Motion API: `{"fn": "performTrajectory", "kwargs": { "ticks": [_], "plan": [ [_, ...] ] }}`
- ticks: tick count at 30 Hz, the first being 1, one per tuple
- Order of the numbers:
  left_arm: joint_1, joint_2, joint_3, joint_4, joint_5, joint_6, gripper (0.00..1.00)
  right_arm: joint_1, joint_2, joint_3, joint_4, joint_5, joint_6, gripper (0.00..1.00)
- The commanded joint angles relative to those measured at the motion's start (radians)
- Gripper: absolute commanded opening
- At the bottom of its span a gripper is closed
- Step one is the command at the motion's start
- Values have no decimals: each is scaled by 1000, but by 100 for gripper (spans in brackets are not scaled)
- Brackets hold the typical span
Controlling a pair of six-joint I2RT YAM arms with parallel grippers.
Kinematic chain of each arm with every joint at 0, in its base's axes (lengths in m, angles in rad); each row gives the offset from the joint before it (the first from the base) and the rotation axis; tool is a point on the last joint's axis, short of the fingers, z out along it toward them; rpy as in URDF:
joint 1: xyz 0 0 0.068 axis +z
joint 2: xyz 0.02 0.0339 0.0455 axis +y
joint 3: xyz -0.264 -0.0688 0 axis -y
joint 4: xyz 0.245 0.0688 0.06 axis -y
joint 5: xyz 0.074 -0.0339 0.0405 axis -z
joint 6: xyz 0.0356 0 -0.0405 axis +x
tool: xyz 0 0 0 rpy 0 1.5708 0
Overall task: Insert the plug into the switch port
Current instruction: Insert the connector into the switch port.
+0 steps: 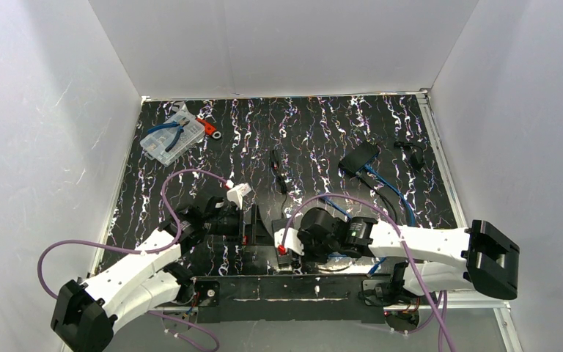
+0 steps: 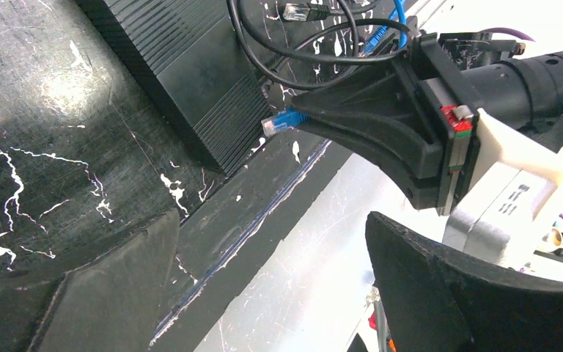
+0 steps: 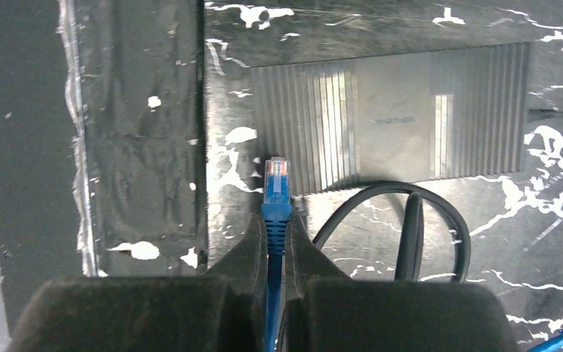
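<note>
At the near edge of the switch (image 3: 388, 117), toward its left corner as the right wrist view has it: the blue plug (image 3: 276, 182) is pinched in the right claw (image 3: 276, 233). The claw is clenched on the plug's boot and the clear tip sticks out ahead. The plug's long axis runs straight on from the claw and points at the switch. The tip is just past the switch's near edge. Neither wrist view confirms contact. Seen side-on from the left wrist, the tip sits higher than the switch's top. No port identified: the wall facing the plug reads as dark ribbing, with no opening resolved. The left claw (image 2: 271, 220) is released, fingers spread wide with nothing between them, hovering near the switch's corner. A black cable (image 3: 410, 213) loops on the bench just beside the switch, right of the plug and apart from it. Judgement: the right arm is the working arm, being nearer and already loaded. The coming move looks like a short push along the plug's axis, provided a port lies in line. If it does not, the plug needs a sideways correction along the wall first. Latch side of the plug: cannot tell.
</note>
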Motion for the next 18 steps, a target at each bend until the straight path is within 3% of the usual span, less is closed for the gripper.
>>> {"fn": "performTrajectory", "kwargs": {
  "ticks": [1, 12, 18],
  "plan": [
    [7, 11, 15, 6, -10, 7, 98, -33, 2, 24, 71, 95, 49, 1],
    [7, 49, 35, 22, 1, 12, 98, -96, 45, 37, 63, 169, 92, 1],
    [7, 69, 29, 48, 3, -2, 98, -126, 104, 40, 68, 285, 137, 1]
  ]
}}
